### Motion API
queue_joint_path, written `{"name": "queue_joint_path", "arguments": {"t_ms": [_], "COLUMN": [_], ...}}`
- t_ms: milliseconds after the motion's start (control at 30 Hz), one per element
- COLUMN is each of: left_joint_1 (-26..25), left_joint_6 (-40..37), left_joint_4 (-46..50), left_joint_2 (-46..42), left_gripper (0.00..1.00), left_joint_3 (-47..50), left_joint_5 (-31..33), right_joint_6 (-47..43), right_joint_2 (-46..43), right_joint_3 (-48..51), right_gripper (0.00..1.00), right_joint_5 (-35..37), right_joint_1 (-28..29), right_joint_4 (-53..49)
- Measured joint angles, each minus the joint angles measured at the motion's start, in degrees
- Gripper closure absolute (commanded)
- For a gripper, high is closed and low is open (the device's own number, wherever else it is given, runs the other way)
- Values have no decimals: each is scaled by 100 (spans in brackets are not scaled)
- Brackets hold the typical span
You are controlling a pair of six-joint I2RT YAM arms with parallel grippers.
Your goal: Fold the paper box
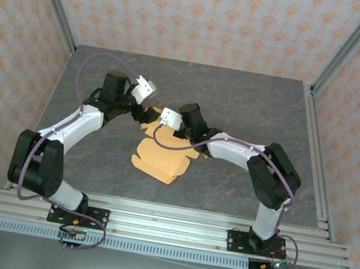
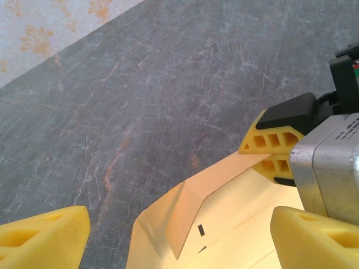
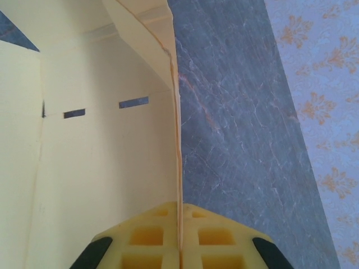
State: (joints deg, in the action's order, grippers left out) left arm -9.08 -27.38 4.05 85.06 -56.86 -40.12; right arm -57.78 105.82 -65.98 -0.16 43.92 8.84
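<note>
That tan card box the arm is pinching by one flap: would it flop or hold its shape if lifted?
Probably fairly stiff: the flap pinched in the right gripper stands raised without sagging. Likely light, since the paper box is a single thin sheet. It would probably bend along its creases first, not between them.

Tan paper box (image 1: pixel 160 161), mostly flat, partly upturned
</note>
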Motion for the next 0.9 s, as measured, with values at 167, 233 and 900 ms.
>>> {"name": "queue_joint_path", "arguments": {"t_ms": [167,233,900], "left_joint_1": [-70,-57,-293], "left_joint_6": [-273,-269,-389], "left_joint_4": [76,111,39], "left_joint_2": [203,350,675], "left_gripper": [45,35,67], "left_joint_3": [-2,9,20], "left_joint_5": [114,114,-188], "right_joint_6": [7,7,11], "right_joint_2": [20,20,-293], "right_joint_3": [20,20,192], "right_gripper": [94,94,94], "right_joint_5": [39,39,-52], "right_joint_1": [11,44,-2], "right_joint_4": [9,85,234]}}
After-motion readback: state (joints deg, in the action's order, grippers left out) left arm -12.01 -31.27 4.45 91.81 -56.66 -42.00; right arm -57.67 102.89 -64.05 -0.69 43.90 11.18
